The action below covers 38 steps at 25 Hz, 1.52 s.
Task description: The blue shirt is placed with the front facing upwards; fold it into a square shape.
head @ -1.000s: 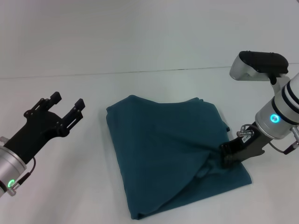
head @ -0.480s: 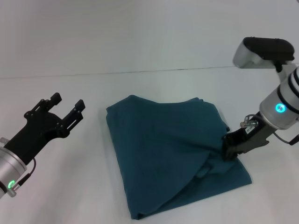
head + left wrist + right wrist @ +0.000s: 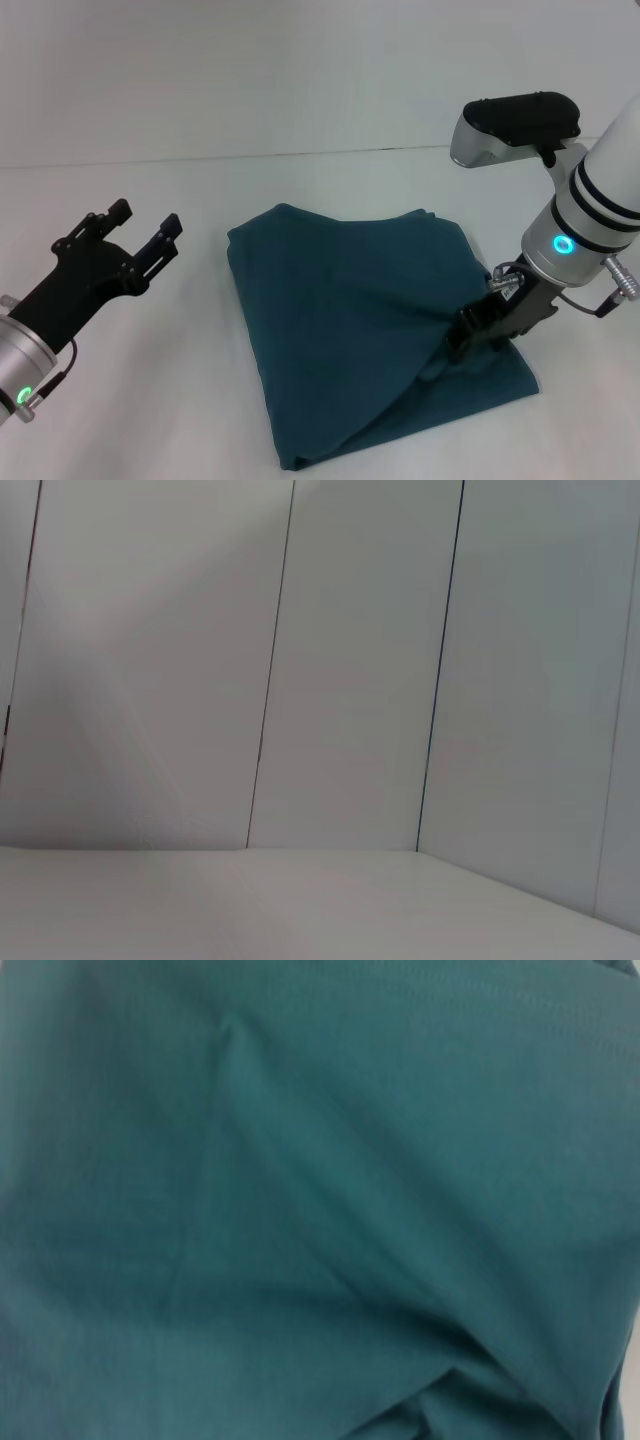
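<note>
Right gripper (image 3: pixel 466 343) was opening over the lower right part of the blue shirt (image 3: pixel 350 320), folded mid-table, apparently to drag that layer across; left gripper (image 3: pixel 140 235) hovered open, well clear.

The head view looks down from above at the white table (image 3: pixel 330 110). The left wrist view faces pale wall panels (image 3: pixel 350 660). The right wrist view sits very close to the folded teal-blue cotton shirt (image 3: pixel 320 1200), which the head view (image 3: pixel 370 330) shares.
</note>
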{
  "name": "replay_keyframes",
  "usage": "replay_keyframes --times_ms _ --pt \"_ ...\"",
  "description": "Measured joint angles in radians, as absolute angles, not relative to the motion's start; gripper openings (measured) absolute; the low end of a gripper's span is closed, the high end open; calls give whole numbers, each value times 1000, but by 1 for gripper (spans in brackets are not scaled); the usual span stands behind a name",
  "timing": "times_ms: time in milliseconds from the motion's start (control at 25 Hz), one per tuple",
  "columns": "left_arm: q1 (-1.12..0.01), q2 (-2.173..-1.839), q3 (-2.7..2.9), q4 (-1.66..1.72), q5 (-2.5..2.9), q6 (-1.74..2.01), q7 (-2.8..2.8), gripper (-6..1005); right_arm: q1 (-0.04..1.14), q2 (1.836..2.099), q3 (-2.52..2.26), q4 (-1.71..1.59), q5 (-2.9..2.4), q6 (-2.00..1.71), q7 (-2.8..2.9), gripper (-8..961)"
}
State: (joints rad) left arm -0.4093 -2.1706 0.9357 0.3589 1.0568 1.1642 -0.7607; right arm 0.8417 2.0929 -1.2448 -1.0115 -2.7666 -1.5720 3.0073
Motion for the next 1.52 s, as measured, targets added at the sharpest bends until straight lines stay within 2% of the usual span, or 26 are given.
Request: replay_keyframes --times_ms 120,440,1120,1520 --pt "-410 -2171 936 359 1057 1164 -760 721 842 2094 -1243 -1008 -2769 -1564 3008 534" --pt "-410 -2171 934 359 1057 1164 -759 721 842 2096 -1244 -985 -2773 -1533 3009 665" --pt "-410 -2171 934 359 1057 1164 -759 720 855 2094 -1247 -895 -2773 -1468 3009 643" --pt "-409 -2171 934 359 1057 1164 -758 721 855 2092 -1244 -898 -2772 -1467 3010 484"
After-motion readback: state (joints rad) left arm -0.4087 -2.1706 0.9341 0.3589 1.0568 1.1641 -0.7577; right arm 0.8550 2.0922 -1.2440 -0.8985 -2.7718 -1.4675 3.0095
